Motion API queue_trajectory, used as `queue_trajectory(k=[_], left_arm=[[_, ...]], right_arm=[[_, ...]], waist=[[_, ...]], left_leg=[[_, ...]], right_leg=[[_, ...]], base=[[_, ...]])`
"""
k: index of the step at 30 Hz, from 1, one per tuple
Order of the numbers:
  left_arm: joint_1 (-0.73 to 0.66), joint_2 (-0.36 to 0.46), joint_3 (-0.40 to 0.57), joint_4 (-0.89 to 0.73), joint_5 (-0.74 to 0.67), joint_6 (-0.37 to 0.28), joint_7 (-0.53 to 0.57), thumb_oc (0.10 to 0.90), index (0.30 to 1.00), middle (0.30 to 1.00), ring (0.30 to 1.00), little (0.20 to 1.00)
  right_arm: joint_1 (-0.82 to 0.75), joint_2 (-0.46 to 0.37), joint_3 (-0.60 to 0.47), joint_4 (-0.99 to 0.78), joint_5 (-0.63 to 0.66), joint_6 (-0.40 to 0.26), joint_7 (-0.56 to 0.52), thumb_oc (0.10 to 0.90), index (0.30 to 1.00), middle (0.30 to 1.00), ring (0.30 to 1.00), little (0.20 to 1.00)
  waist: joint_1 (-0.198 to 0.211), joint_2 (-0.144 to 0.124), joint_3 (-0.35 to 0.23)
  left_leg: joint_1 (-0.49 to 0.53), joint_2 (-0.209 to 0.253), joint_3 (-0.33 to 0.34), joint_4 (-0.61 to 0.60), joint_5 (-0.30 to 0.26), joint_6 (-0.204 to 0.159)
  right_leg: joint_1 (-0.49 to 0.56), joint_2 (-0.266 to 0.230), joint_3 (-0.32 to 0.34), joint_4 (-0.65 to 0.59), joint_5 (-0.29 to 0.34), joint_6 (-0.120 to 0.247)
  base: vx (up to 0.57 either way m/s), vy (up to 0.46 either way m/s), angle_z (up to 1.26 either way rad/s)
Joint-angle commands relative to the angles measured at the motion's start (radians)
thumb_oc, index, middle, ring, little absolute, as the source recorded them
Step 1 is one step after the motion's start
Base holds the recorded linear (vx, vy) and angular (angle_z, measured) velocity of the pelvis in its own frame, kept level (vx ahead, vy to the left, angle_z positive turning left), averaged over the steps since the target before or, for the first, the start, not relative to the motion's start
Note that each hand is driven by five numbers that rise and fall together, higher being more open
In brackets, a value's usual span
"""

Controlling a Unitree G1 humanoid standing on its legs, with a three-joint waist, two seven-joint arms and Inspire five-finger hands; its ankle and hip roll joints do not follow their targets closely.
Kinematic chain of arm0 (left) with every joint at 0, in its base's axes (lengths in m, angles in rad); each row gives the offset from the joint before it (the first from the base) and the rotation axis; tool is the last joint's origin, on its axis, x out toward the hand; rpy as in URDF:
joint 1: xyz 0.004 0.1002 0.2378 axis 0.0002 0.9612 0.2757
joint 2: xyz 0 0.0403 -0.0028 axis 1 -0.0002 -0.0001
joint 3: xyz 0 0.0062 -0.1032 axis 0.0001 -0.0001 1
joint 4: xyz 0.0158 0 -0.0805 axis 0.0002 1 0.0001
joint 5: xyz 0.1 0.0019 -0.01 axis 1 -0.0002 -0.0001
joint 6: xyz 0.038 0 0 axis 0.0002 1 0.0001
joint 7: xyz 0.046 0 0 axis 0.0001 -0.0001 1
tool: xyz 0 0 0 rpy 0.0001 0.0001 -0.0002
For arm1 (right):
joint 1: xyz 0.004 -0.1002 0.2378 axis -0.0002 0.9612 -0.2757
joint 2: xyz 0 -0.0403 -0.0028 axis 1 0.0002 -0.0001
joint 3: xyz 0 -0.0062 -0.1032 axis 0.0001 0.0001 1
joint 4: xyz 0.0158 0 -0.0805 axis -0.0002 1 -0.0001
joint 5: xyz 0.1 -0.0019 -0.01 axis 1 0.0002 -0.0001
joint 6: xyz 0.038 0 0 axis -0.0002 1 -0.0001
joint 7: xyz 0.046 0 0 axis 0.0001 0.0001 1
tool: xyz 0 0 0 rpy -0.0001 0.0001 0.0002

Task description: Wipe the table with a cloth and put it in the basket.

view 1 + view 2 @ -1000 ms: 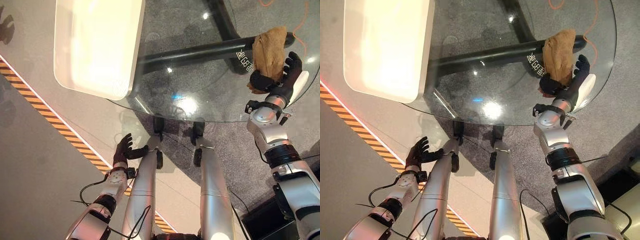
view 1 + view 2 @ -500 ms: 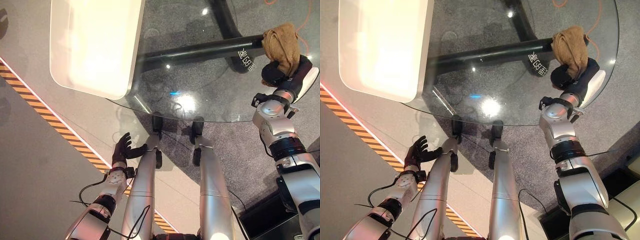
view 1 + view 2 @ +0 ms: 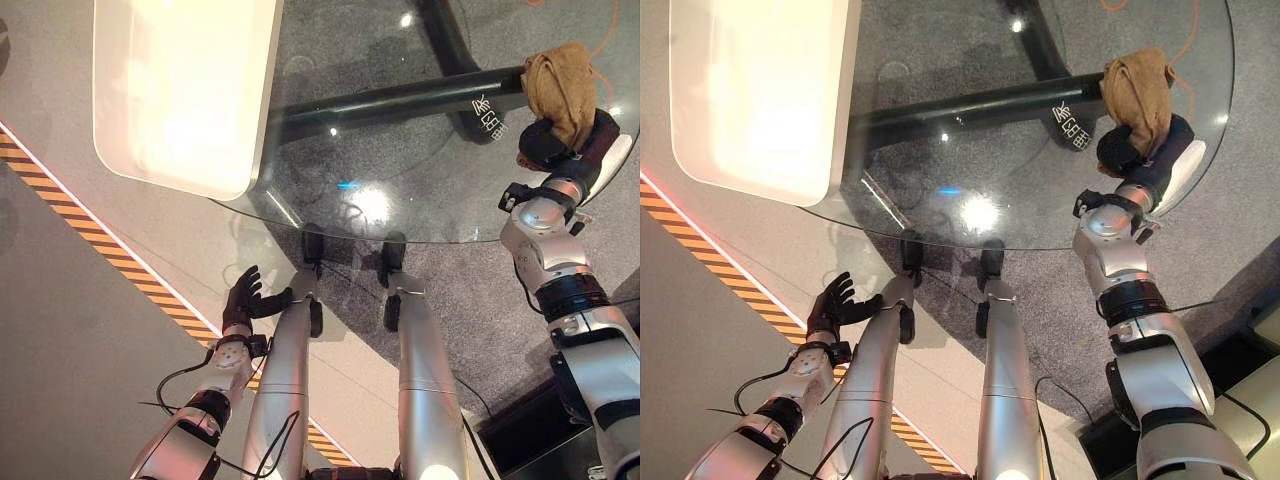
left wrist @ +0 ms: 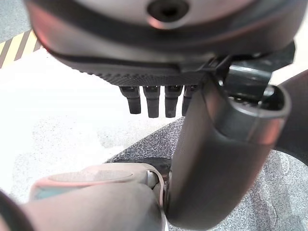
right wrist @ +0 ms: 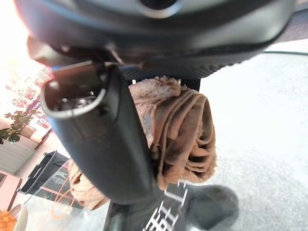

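Since a second ago, eye views show the right hand (image 3: 560,148) has closed on the cloth (image 3: 562,85) near the glass table's (image 3: 400,180) right edge; left hand (image 3: 243,297) hangs low, fingers straight. Right wrist view: fingers curl round the bunched cloth (image 5: 180,132), which looks soft, light and limp, so it is best held by the bunch.

White print on black table base (image 3: 487,113), seen through glass top (image 3: 400,190); characters too small to make out. No other readable text or numbers.
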Motion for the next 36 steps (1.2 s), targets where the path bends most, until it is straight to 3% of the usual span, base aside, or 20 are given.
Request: queue_trajectory(k=[1, 4, 10, 20, 36], left_arm=[[0.16, -0.07, -0.026, 0.07, 0.033, 0.043, 0.03, 0.8, 0.9, 0.9, 0.9, 0.9], [0.157, -0.066, -0.022, 0.058, 0.035, 0.052, 0.027, 0.8, 0.9, 0.9, 0.9, 0.9], [0.159, -0.061, -0.023, 0.059, 0.023, 0.047, 0.013, 0.8, 0.9, 0.9, 0.9, 0.9], [0.168, -0.064, -0.034, 0.041, 0.015, 0.053, 0.012, 0.8, 0.9, 0.9, 0.9, 0.9], [0.158, -0.076, -0.057, 0.024, 0.036, 0.053, 0.013, 0.8, 0.9, 0.9, 0.9, 0.9]], right_arm=[[-0.013, -0.032, -0.006, -0.183, -0.147, -0.036, -0.105, 0.1, 0.3, 0.3, 0.3, 0.2], [-0.047, -0.054, 0.004, -0.214, -0.17, 0.003, -0.119, 0.1, 0.3, 0.3, 0.3, 0.2], [-0.095, -0.069, 0.026, -0.212, -0.151, 0.005, -0.13, 0.1, 0.3, 0.3, 0.3, 0.2], [-0.148, -0.053, 0.077, -0.156, -0.163, 0.08, -0.081, 0.1, 0.3, 0.3, 0.3, 0.2], [-0.24, 0.032, 0.268, -0.097, -0.282, 0.222, 0.239, 0.1, 0.3, 0.3, 0.3, 0.2]], waist=[[0.027, 0.021, -0.013], [0.029, 0.02, -0.013], [0.036, 0.025, -0.013], [0.053, 0.048, -0.013], [0.088, 0.065, -0.013]], left_leg=[[0.025, -0.034, 0.026, 0.079, -0.133, 0.027], [0.031, -0.033, 0.026, 0.073, -0.132, 0.032], [0.038, -0.036, 0.024, 0.063, -0.132, 0.037], [0.038, -0.042, 0.027, 0.053, -0.123, 0.038], [0.045, -0.052, 0.029, 0.024, -0.106, 0.039]], right_leg=[[0.007, 0.064, -0.029, -0.05, 0.089, -0.014], [0.011, 0.064, -0.03, -0.053, 0.091, -0.011], [0.017, 0.062, -0.031, -0.062, 0.091, -0.011], [0.018, 0.058, -0.033, -0.07, 0.089, -0.014], [0.026, 0.047, -0.054, -0.088, 0.084, -0.016]], base=[[0.0, 0.0, 0.0], [0.0, 0.0, 0.0], [0.0, 0.016, 0.01], [0.0, 0.029, 0.0], [0.0, 0.0, 0.0]])
